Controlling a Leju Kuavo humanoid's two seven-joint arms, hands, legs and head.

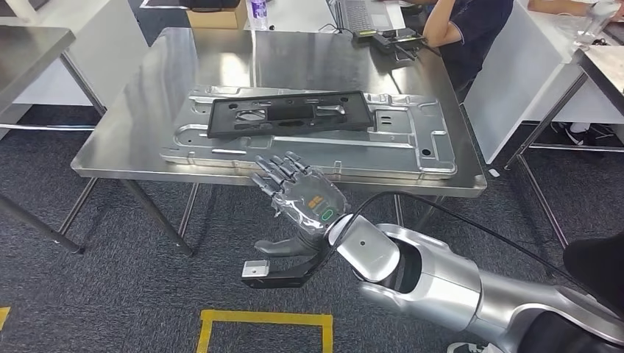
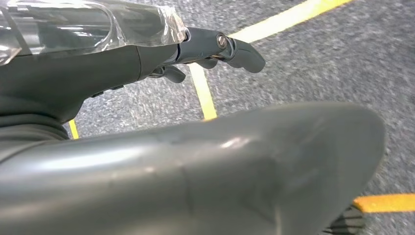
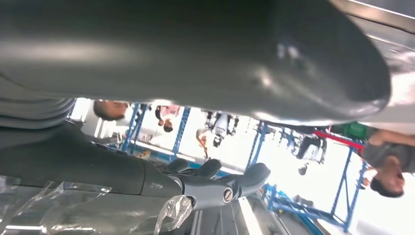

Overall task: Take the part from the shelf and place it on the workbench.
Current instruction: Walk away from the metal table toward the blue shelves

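Observation:
A black rectangular frame part (image 1: 288,114) lies flat on a large silver stamped plate (image 1: 412,147), and both rest on the steel workbench (image 1: 140,140). My right hand (image 1: 302,202) hovers just in front of the bench's near edge, below the plate. Its fingers are spread towards the bench and it holds nothing. In the right wrist view its thumb and dark fingers (image 3: 220,183) are stretched out with nothing between them. My left hand (image 2: 195,49) hangs over grey carpet, fingers extended and empty.
A person (image 1: 471,29) sits behind the bench's far right corner, by a laptop and a dark device (image 1: 390,37). Another steel table (image 1: 29,51) stands at left and a white one (image 1: 530,81) at right. Yellow tape (image 1: 265,320) marks the carpet near me.

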